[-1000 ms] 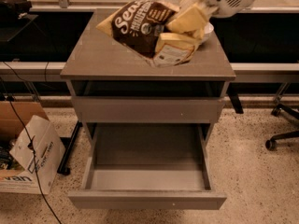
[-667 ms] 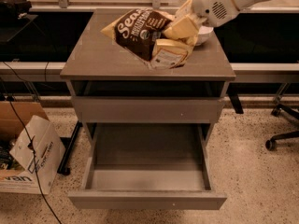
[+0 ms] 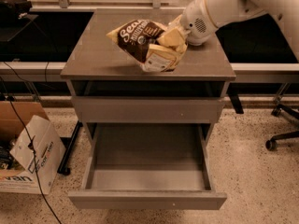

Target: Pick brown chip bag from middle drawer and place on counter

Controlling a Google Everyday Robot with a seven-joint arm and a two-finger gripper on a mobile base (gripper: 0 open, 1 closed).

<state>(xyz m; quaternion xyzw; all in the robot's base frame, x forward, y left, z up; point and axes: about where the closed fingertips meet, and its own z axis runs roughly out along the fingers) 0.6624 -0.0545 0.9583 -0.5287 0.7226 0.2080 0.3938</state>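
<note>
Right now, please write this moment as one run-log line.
gripper: at chip bag's right end | chip bag: above counter | drawer: open, empty

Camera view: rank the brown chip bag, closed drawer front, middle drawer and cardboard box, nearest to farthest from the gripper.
The gripper is over the counter, right of centre.
1. brown chip bag: at the gripper, above the counter.
2. closed drawer front: just below the counter.
3. middle drawer: open, lowest.
4. cardboard box: on the floor, far left.

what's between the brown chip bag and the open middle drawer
Camera view: the counter edge, a dark gap, then a closed grey drawer front. The end effector is at the brown chip bag's right end.
</note>
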